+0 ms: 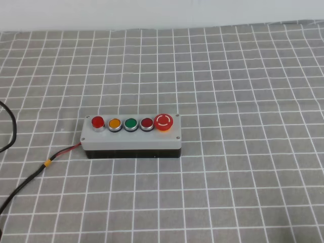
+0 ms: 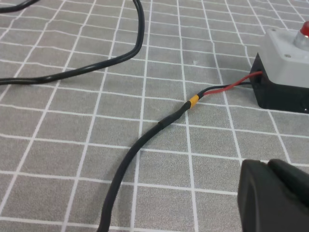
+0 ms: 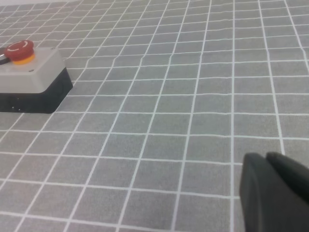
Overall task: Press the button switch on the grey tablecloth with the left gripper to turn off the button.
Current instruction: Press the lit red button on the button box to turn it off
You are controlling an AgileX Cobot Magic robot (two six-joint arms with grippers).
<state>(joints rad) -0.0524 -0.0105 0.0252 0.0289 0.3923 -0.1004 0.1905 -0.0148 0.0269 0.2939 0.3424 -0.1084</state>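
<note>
The button switch (image 1: 131, 136), a long light-grey box on a black base, lies on the grey tablecloth (image 1: 243, 91) left of centre. Its bright-red domed button (image 1: 97, 122) is at the left end, then orange, green, dark red and a large red mushroom button (image 1: 163, 122). Neither gripper shows in the high view. In the left wrist view the left gripper (image 2: 267, 164) is shut and empty, low over the cloth, short of the box's left end (image 2: 285, 72). In the right wrist view the right gripper (image 3: 267, 157) is shut and empty, far right of the box (image 3: 34, 79).
A red-black cable (image 1: 63, 152) leaves the box's left end, passes a yellow sleeve (image 2: 193, 101) and runs on as a thick black cable (image 2: 130, 159) across the cloth toward the front left. Another black cable loop (image 2: 96, 63) lies farther left. The cloth's far edge meets a white wall (image 1: 152, 12).
</note>
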